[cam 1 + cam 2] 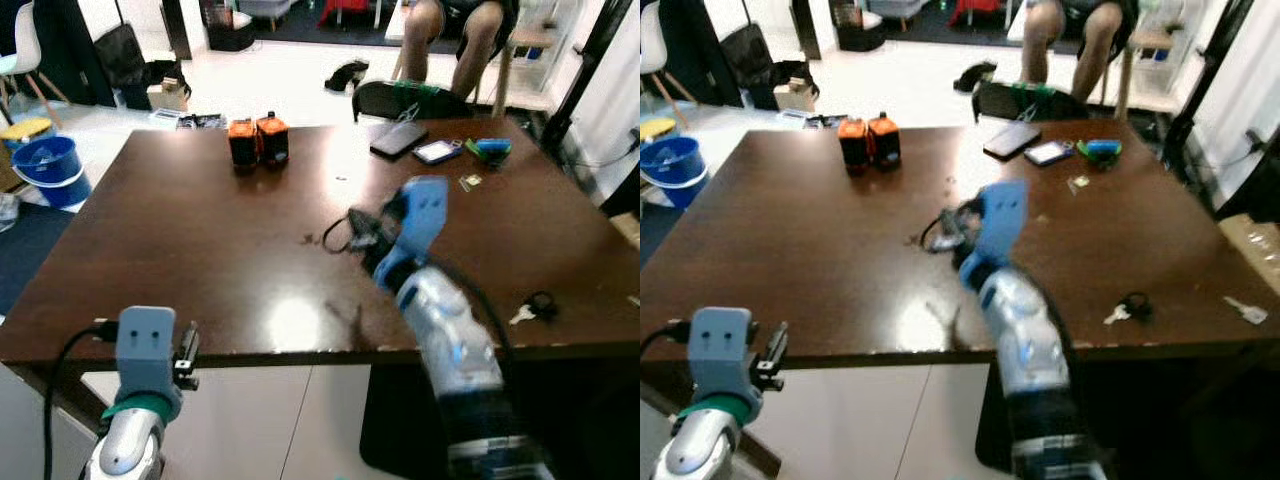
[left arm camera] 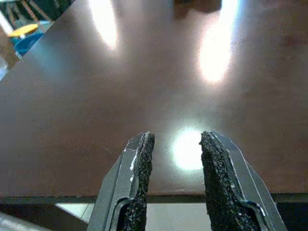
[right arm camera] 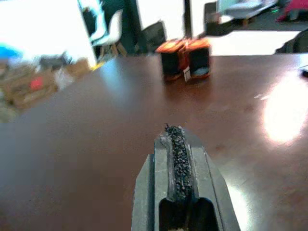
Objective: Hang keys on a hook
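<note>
The keys (image 1: 532,308) are seen lying flat on the brown surface (image 1: 200,250) near its front right edge, well apart from both arms and untouched. The hook is still empty, so the task is judged to be at its very start: the keys have yet to be reached, grasped, carried and hung.

The right pincer (image 3: 177,159) is held out above the middle of the surface, its arm blurred in the head views; in its wrist view the two pads are seen pressed together with nothing between them. The left pincer (image 2: 175,163) is held low at the front left edge, its pads narrowly parted and empty.

The hook at the far right edge is shown by the right eye view. The two orange-and-black blocks (image 3: 185,57) are shown close and ahead by the right wrist view, while bare glare-lit wood is given by the left wrist view.
</note>
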Controlling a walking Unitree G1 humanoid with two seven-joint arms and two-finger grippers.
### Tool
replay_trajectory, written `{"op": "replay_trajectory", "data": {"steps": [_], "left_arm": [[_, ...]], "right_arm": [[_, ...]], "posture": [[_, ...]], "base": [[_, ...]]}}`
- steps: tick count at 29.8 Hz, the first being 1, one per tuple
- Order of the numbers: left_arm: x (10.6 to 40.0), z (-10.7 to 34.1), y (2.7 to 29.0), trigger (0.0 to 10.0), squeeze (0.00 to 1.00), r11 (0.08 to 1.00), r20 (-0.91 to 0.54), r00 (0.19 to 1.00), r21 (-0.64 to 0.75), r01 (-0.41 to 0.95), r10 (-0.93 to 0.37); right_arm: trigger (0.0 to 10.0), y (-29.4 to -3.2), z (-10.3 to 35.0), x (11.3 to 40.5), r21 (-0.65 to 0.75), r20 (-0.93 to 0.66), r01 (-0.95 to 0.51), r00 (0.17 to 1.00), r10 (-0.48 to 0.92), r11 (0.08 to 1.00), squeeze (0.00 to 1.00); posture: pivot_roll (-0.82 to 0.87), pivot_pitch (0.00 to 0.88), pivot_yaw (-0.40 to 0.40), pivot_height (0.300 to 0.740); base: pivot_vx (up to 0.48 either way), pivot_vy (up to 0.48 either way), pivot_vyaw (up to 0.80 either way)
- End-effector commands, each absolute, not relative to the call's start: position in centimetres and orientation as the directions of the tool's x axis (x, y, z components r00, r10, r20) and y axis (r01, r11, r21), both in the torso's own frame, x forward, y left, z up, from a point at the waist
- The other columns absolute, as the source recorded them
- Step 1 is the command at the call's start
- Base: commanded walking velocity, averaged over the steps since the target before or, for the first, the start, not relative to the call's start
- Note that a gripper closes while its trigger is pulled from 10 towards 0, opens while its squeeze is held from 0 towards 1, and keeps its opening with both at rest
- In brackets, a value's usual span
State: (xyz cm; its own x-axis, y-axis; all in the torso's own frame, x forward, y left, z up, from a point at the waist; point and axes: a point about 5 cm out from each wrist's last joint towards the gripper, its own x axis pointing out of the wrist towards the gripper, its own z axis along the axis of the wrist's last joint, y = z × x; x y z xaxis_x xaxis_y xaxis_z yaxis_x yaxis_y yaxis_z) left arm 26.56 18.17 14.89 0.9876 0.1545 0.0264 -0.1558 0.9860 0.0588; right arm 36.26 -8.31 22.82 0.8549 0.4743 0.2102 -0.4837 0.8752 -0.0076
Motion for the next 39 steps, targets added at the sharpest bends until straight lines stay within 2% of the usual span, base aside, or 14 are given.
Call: {"op": "replay_trajectory", "data": {"steps": [1,2,5,7,14,15,16,22,39], "left_arm": [[26.0,14.3,18.2,10.0,0.00,0.984,-0.006,0.987,0.072,-0.161,0.162],[26.0,14.3,18.2,10.0,0.00,0.984,-0.006,0.987,0.072,-0.161,0.162],[25.2,14.1,17.8,10.0,0.00,0.974,0.000,0.982,0.127,-0.188,0.189],[25.1,14.1,17.8,10.0,0.00,0.970,0.004,0.979,0.133,-0.203,0.205],[25.0,14.7,17.2,10.0,0.00,0.971,0.039,0.977,0.108,-0.212,0.209],[25.0,15.2,17.0,10.0,0.00,0.974,0.043,0.979,0.100,-0.202,0.199],[25.1,15.4,17.0,10.0,0.00,0.974,0.044,0.979,0.099,-0.202,0.198],[25.6,15.8,17.2,10.0,0.00,0.974,0.052,0.978,0.098,-0.206,0.202],[25.6,16.2,17.6,10.0,0.00,0.971,0.055,0.974,0.085,-0.224,0.220]], "right_arm": [[10.0,-7.7,23.0,35.8,-0.088,0.229,-0.493,0.835,0.500,0.865,0.00],[10.0,-7.7,23.0,35.8,-0.088,0.229,-0.493,0.835,0.500,0.865,0.00],[10.0,-6.4,22.2,34.5,-0.253,0.237,-0.509,0.792,0.563,0.823,0.00],[10.0,-6.3,22.1,34.3,-0.271,0.236,-0.512,0.786,0.572,0.815,0.00],[10.0,-6.9,21.2,34.6,-0.194,0.227,-0.489,0.821,0.524,0.850,0.00],[10.0,-7.8,20.6,34.5,-0.104,0.220,-0.446,0.862,0.458,0.889,0.00],[10.0,-8.1,20.4,34.5,-0.085,0.218,-0.424,0.875,0.432,0.902,0.00],[10.0,-8.7,20.4,34.3,-0.095,0.230,-0.374,0.894,0.386,0.923,0.00],[10.0,-8.6,20.4,33.9,-0.101,0.238,-0.369,0.893,0.383,0.924,0.00]], "posture": [[-0.14,0.047,0.097,0.740],[-0.14,0.047,0.097,0.740],[-0.14,0.038,0.055,0.740],[-0.14,0.037,0.045,0.740],[-0.13,0.027,0.031,0.740],[-0.14,0.022,0.047,0.740],[-0.15,0.021,0.054,0.740],[-0.16,0.024,0.067,0.740],[-0.16,0.020,0.079,0.740]], "base": [[0.000,0.000,0.00],[0.000,0.000,0.00],[0.000,0.000,0.00],[0.000,0.000,0.00],[0.000,0.000,0.00],[0.000,0.000,0.00],[0.000,0.000,0.00],[0.000,0.000,0.00],[0.000,0.000,0.80]]}}
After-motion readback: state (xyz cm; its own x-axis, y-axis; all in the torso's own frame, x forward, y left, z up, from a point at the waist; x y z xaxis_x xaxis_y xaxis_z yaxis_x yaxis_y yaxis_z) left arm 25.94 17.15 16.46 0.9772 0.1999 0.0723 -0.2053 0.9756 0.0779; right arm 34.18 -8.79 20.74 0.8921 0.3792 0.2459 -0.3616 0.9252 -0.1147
